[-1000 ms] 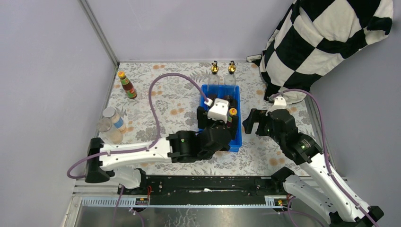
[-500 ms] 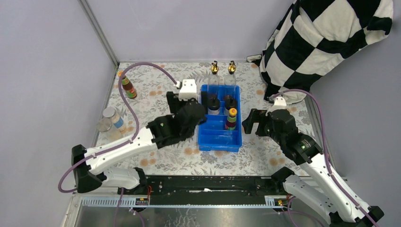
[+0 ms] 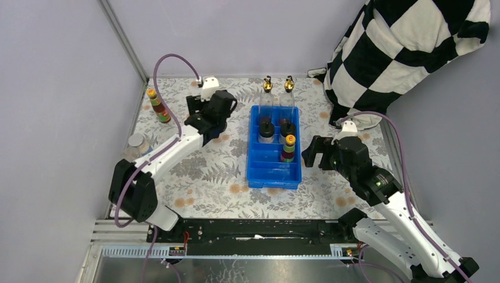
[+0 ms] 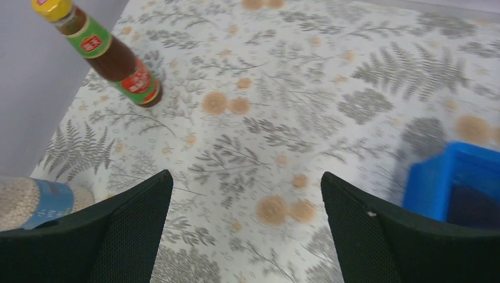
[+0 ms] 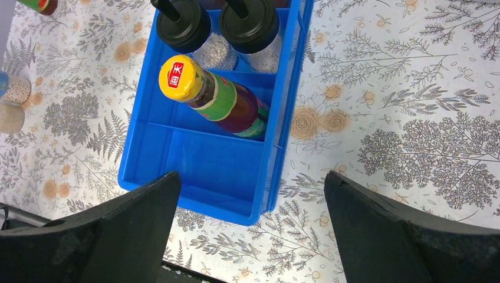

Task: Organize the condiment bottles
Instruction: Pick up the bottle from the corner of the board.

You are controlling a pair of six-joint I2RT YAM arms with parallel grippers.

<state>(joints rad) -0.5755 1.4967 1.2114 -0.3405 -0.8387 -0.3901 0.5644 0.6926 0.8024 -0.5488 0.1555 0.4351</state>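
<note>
A blue tray (image 3: 262, 177) holds two squat black-capped bottles (image 3: 266, 128) and one orange-capped dark sauce bottle (image 3: 288, 147), all upright. They also show in the right wrist view, the sauce bottle (image 5: 215, 97) in front of the black caps (image 5: 247, 23). A second orange-capped sauce bottle (image 3: 158, 106) stands at the far left (image 4: 112, 59). Two gold-spouted clear bottles (image 3: 277, 87) stand in the back of the tray. A silver-lidded jar (image 3: 137, 143) stands at the left edge (image 4: 29, 200), partly behind my left arm. My left gripper (image 3: 207, 115) is open and empty above the cloth (image 4: 244, 177). My right gripper (image 3: 315, 153) is open and empty beside the tray (image 5: 252, 177).
A black-and-white checkered cloth (image 3: 401, 53) hangs at the back right. Grey walls close in the left and back. The tray's nearest compartment holds nothing. Floral tablecloth (image 3: 206, 171) lies between the tray and the left-hand bottles.
My left arm has left the tray and swung to the far left, open and empty; the orange-capped sauce bottle stays standing in the tray. The right arm has not moved.
</note>
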